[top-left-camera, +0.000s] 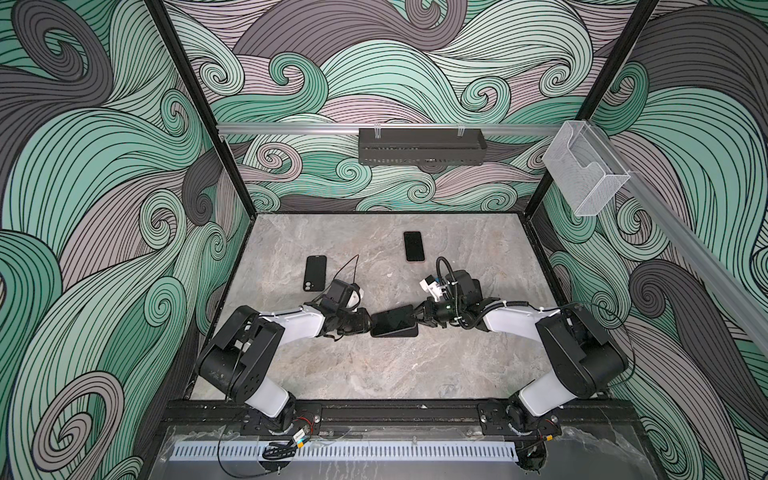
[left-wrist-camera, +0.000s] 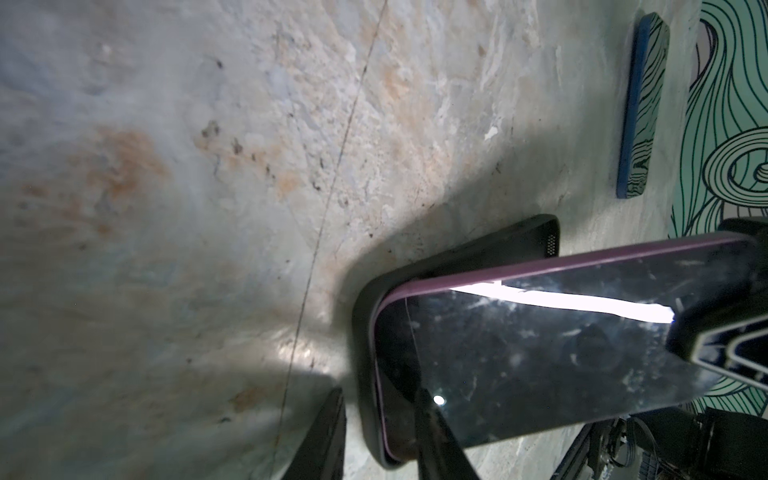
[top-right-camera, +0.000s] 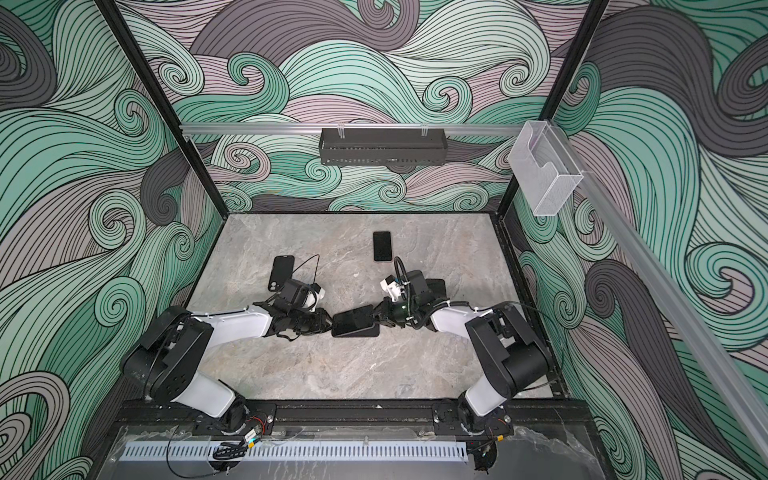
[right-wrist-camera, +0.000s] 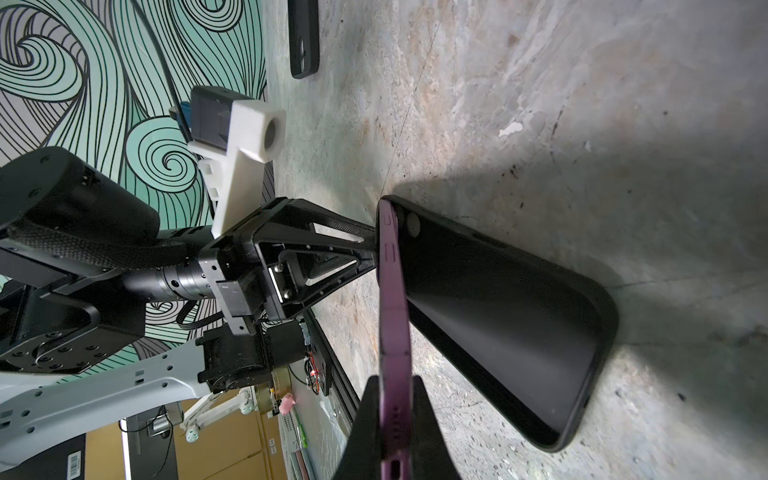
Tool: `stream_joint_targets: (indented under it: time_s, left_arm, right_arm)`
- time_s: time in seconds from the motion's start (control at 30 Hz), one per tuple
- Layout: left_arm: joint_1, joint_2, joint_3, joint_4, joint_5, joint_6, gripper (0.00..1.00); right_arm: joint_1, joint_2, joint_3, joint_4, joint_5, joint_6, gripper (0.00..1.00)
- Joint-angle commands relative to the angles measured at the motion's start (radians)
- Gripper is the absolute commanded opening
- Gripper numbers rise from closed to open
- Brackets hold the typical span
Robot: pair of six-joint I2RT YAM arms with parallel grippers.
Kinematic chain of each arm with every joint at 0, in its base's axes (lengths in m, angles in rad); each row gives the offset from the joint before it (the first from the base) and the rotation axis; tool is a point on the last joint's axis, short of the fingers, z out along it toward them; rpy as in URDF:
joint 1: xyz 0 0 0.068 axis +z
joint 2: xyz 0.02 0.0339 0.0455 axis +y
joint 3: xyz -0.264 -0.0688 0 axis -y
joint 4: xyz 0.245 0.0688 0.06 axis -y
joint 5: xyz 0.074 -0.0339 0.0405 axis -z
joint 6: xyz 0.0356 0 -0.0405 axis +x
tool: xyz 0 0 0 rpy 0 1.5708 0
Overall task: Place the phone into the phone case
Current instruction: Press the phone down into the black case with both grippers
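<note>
The step in hand looks like seating the phone in the case. At the left, the left pincer (top-left-camera: 369, 326) meets the end where the phone (top-left-camera: 392, 318) sits inside the lip of the case (top-left-camera: 401, 333). Its jaws stand apart around that joined end, with one finger (left-wrist-camera: 436, 432) over the glass and the other (left-wrist-camera: 324, 440) just clear of the case's outer wall, so it clamps nothing that I can see. It should pin that end so the case cannot slide or lift on the table (top-left-camera: 374, 374), pressing gently near the rim rather than mid-glass. In the middle, the phone's long edges need to stay in line with the case walls, since a skew would probably leave a corner riding on the lip. On the right, the right pincer (top-left-camera: 417, 318) is closed on the phone's raised end, gripping it front and back. It should lower that end in a slow hinge, and it will likely have to let go before the last corner snaps in, because a finger under the phone would block it. The phone has dark, smudged glass and a purple rim with side buttons. It lies near the front middle of the table, slanting up from left to right out of the case. The case is matte black with round openings at its left end, and it seems to lie flat on the table.
</note>
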Motion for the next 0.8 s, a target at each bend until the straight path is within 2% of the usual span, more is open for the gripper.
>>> stream_joint_targets:
  time_s: [0.0, 0.2, 0.4, 0.6, 0.77]
  left_arm:
    - [-0.006, 0.018, 0.026, 0.032, 0.016, -0.011, 0.29]
    - [-0.006, 0.021, 0.01, 0.068, 0.016, -0.035, 0.29]
    - [-0.007, 0.027, -0.005, 0.088, 0.019, -0.047, 0.26]
    - [-0.007, 0.015, -0.02, 0.091, 0.014, -0.056, 0.24]
    - [-0.007, 0.013, -0.03, 0.098, 0.013, -0.058, 0.24]
  right_arm:
    - [0.002, 0.032, 0.012, -0.026, 0.006, 0.013, 0.0]
    - [0.002, 0.045, 0.014, -0.032, -0.007, 0.035, 0.0]
    - [0.002, 0.083, 0.031, -0.096, 0.028, 0.0, 0.0]
    - [0.002, 0.104, 0.037, -0.129, 0.062, -0.025, 0.13]
    - [0.002, 0.102, 0.064, -0.211, 0.103, -0.079, 0.17]
